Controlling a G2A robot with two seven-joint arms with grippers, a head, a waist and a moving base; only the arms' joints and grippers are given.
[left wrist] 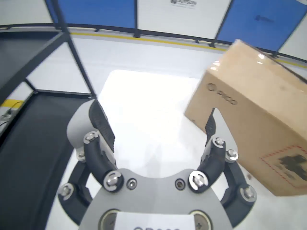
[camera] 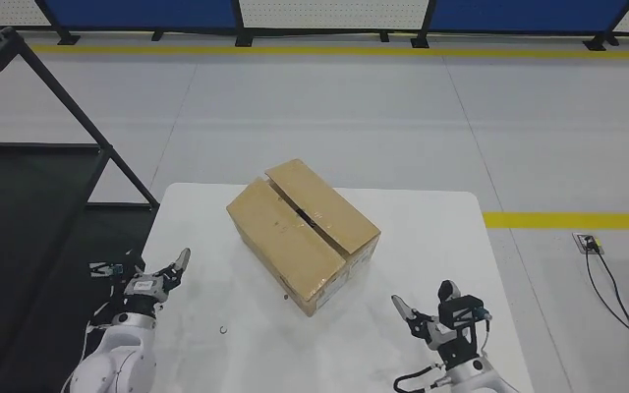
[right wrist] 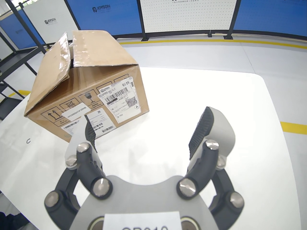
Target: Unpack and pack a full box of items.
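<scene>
A white table with rounded corners is set on a pale grey floor marked with yellow lines. Blue and white partition panels are lined up behind it.

A brown cardboard box is placed at the middle of the table, nearer the far edge, and is turned at an angle to the table's edges. Its two top flaps are folded down but not flat. Glossy clear tape is seen along them, and a narrow dark gap is left at the seam. What is inside is hidden. White printed labels and handling symbols are carried on one short side wall.

The left gripper is held by the table's left edge, toward the near corner, with its jaws spread wide apart. Ribbed black pads are fitted on grey metal fingers. The right gripper is held toward the near right corner, its jaws likewise wide apart. Neither gripper is touching the box.

A tiny dark C-shaped piece lies flat toward the near edge; what it is cannot be made out. A black metal frame is partly cut off beside the left edge.
</scene>
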